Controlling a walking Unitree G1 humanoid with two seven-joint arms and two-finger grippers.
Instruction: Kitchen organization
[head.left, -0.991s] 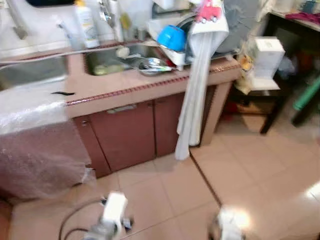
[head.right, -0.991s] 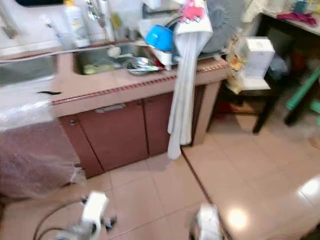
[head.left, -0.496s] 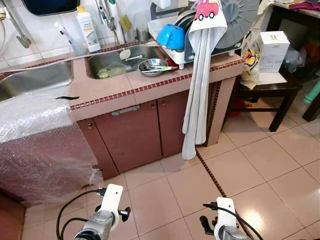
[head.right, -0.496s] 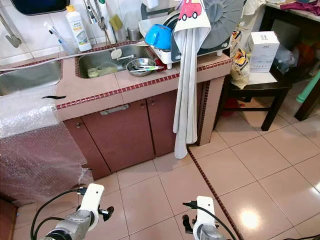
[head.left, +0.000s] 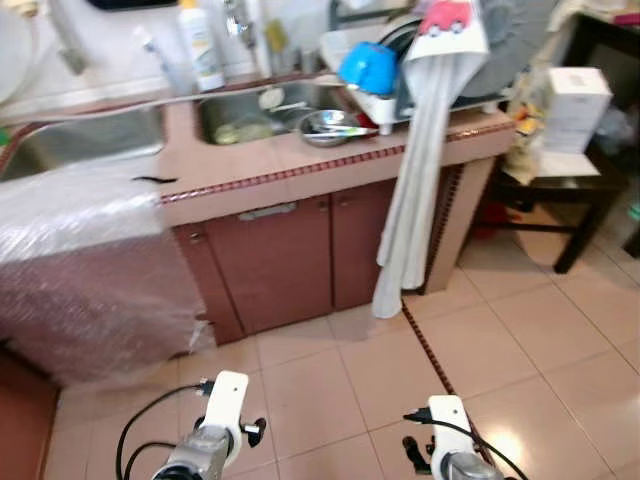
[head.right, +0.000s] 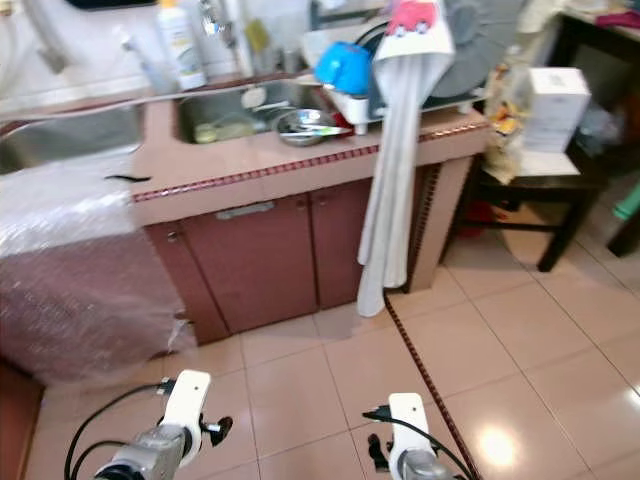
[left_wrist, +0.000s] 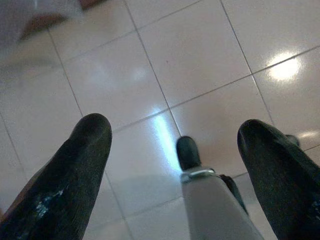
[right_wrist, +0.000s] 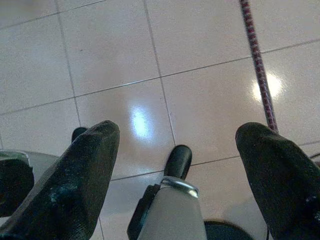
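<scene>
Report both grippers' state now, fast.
Left gripper: open, holding nothing, above the floor tiles.
Right gripper: open, holding nothing, above the floor tiles.

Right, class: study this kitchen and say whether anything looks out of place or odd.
Clear bubble wrap is draped over the left end of the pink tiled counter and hides its cabinet front. A long grey-white cloth dangles from the dish rack almost to the floor.

Motion blur smears the small items around the steel sink (head.left: 255, 112) on the tiled worktop (head.left: 300, 160). Both silver arms are cut off at the bottom edge. The white box (head.right: 553, 95) lettering is unreadable.
</scene>
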